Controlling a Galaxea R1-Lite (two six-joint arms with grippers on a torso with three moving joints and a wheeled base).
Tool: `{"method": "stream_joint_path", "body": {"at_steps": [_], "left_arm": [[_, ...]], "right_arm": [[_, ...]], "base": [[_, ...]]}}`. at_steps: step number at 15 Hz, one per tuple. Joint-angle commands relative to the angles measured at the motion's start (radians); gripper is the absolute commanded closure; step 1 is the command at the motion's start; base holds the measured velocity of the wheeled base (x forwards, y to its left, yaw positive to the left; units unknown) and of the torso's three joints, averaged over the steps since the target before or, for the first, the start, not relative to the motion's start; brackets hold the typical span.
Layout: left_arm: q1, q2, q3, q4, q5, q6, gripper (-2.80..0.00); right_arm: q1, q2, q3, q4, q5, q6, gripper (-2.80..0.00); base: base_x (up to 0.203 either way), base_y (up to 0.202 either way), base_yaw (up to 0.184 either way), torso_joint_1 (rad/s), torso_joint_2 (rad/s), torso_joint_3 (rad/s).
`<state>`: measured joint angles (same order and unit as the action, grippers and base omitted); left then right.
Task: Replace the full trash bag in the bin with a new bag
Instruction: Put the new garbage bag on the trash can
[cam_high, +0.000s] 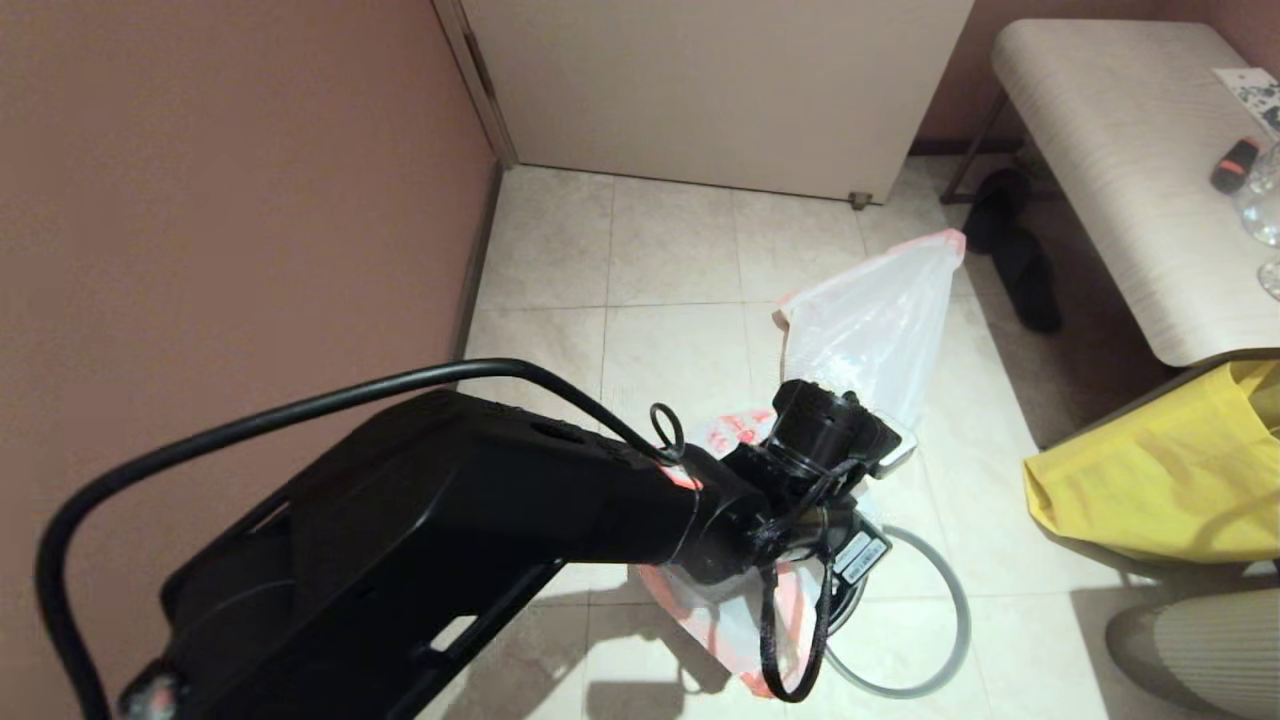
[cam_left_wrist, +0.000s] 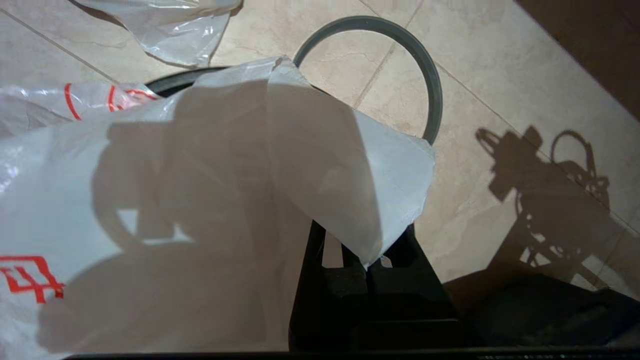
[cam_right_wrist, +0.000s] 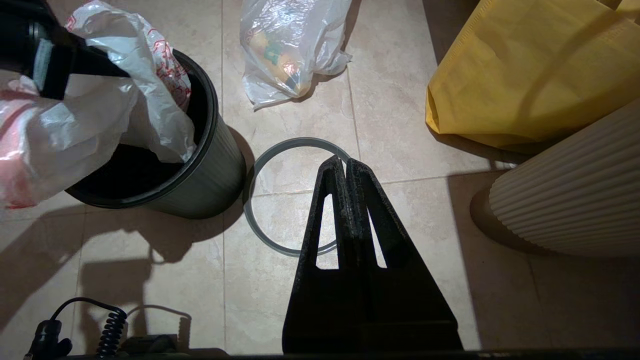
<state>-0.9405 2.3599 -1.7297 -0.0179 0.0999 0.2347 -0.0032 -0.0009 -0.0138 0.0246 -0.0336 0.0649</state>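
My left gripper (cam_left_wrist: 367, 262) is shut on a corner of the new bag (cam_left_wrist: 200, 200), a white sheet with red characters. It holds the bag over the black bin (cam_right_wrist: 200, 185), and part of the bag (cam_right_wrist: 75, 125) drapes into the bin's mouth and over its rim. The full trash bag (cam_high: 880, 320) stands on the floor beyond the bin, with coloured rubbish showing through it (cam_right_wrist: 285, 45). The grey hoop (cam_right_wrist: 260, 220) lies flat on the tiles beside the bin. My right gripper (cam_right_wrist: 344, 162) hovers shut and empty above the hoop.
A yellow bag (cam_high: 1160, 470) sits to the right, with a white ribbed object (cam_right_wrist: 575, 200) next to it. A pale table (cam_high: 1120, 150) stands at the far right. A brown wall (cam_high: 230, 200) runs along the left, and a door (cam_high: 720, 90) is straight ahead.
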Motion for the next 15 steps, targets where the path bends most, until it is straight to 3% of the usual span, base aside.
{"method": "stream_joint_path", "body": {"at_steps": [1,3,9,10,13,15], "left_arm": [[0.009,0.099,-0.124,0.021,0.009,0.000,0.00],[0.017,0.174,-0.229,0.053,0.023,0.001,0.00],[0.014,0.204,-0.205,0.023,0.027,-0.011,0.00],[0.014,0.195,-0.206,0.004,0.026,-0.011,-2.80],[-0.001,0.132,-0.189,-0.015,0.050,-0.037,-2.80],[-0.023,0.075,-0.149,-0.011,0.081,-0.093,-2.80]], "right_arm": [[0.000,0.001,0.000,0.000,0.000,0.000,0.00],[0.000,0.001,0.000,0.000,0.000,0.000,0.00],[0.000,0.001,0.000,0.000,0.000,0.001,0.00],[0.000,0.001,0.000,0.000,0.000,0.001,0.00],[0.000,0.001,0.000,0.000,0.000,0.001,0.00],[0.000,0.001,0.000,0.001,0.000,0.001,0.00]], "base": [[0.000,0.000,0.000,0.000,0.00,0.000],[0.000,0.000,0.000,0.000,0.00,0.000],[0.000,0.000,0.000,0.000,0.00,0.000],[0.000,0.000,0.000,0.000,0.00,0.000],[0.000,0.000,0.000,0.000,0.00,0.000],[0.000,0.000,0.000,0.000,0.00,0.000]]}}
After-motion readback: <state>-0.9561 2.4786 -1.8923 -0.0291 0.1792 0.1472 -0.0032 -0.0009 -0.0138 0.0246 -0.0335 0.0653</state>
